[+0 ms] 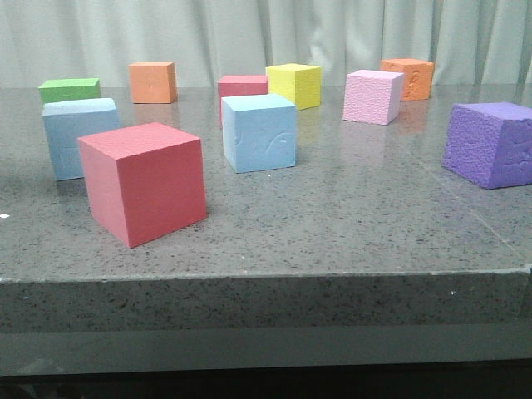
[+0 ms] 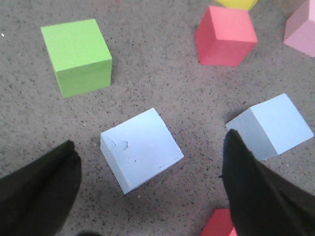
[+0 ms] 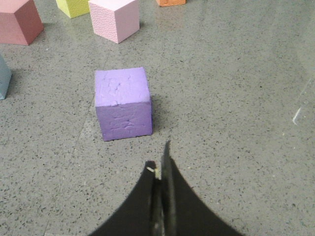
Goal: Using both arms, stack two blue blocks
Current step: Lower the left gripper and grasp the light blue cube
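Blue blocks both sit on the grey table (image 1: pixel 349 216), apart and unstacked: left block (image 1: pixel 79 137) behind the near red cube (image 1: pixel 143 183), partly hidden by it; centre block (image 1: pixel 259 131) in front of the far red cube (image 1: pixel 243 87). Left gripper (image 2: pixel 150 191) spread wide, hovering over the left block (image 2: pixel 141 149), not touching. Right gripper (image 3: pixel 160 169) pressed together, empty, near the purple cube (image 3: pixel 123 103).

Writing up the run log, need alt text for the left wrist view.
The open left gripper hovers over a grey speckled table, its black fingers straddling one blue block. A second blue block lies apart, with green and red cubes beyond.
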Controlling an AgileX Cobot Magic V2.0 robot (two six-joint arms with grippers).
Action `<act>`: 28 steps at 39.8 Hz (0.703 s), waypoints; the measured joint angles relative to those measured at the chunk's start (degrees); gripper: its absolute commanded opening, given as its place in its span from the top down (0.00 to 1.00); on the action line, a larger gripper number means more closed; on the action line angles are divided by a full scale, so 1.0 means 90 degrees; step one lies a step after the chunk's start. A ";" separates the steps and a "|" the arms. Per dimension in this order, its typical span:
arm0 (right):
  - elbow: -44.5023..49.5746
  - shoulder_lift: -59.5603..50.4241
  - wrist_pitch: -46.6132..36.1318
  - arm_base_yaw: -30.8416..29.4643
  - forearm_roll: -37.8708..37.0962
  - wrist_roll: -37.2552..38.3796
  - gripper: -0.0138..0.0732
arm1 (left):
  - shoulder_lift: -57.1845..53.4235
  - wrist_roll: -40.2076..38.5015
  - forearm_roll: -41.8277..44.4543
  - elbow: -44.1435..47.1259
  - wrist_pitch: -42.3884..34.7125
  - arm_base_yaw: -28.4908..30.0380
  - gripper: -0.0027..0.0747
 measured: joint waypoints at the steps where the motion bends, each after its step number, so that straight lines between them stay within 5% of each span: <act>1: 0.0000 0.0000 0.0000 0.0000 0.0000 0.0000 0.92 | 0.0150 -0.0014 -0.0042 -0.0104 0.0139 0.0000 0.24; 28: 0.0000 0.0000 0.0000 0.0000 0.0000 -0.0013 0.92 | 0.2650 -0.1121 -0.0017 -0.2316 0.2419 0.0000 0.24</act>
